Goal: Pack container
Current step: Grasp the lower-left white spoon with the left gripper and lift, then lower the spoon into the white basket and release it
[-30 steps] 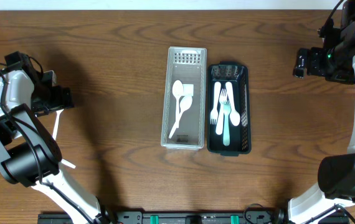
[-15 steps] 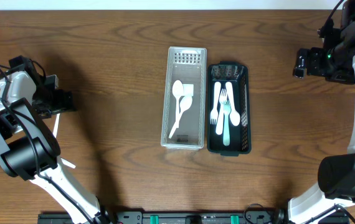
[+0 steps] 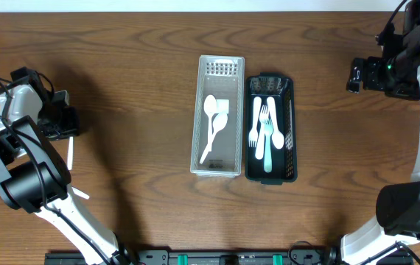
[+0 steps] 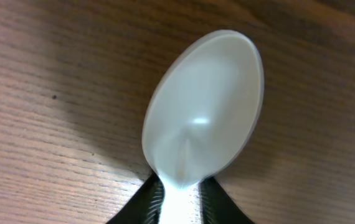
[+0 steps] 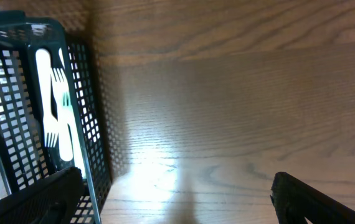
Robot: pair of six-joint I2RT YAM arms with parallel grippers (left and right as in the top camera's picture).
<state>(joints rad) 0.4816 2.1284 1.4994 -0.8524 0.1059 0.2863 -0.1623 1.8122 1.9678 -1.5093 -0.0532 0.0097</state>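
Observation:
A white plastic spoon (image 4: 202, 112) lies on the wooden table, bowl facing up. My left gripper (image 4: 180, 204) is closing on its neck, a black finger (image 4: 147, 202) on each side. In the overhead view that gripper (image 3: 61, 125) is at the far left, and the spoon's handle (image 3: 69, 151) sticks out toward the front. At the table's middle, a clear container (image 3: 197, 110) holds white spoons (image 3: 211, 107), and beside it a dark basket (image 3: 294, 132) holds forks (image 3: 266, 125). My right gripper (image 3: 354, 76) hangs open at the far right, holding nothing.
The tip of another white utensil (image 3: 79, 193) shows by the left arm's base. In the right wrist view, the dark basket (image 5: 93, 106) stands left of the open right gripper (image 5: 174, 205), with bare wood under the fingers.
My left gripper has shifted slightly downward and is closing on the spoon's neck. The right arm has not moved.

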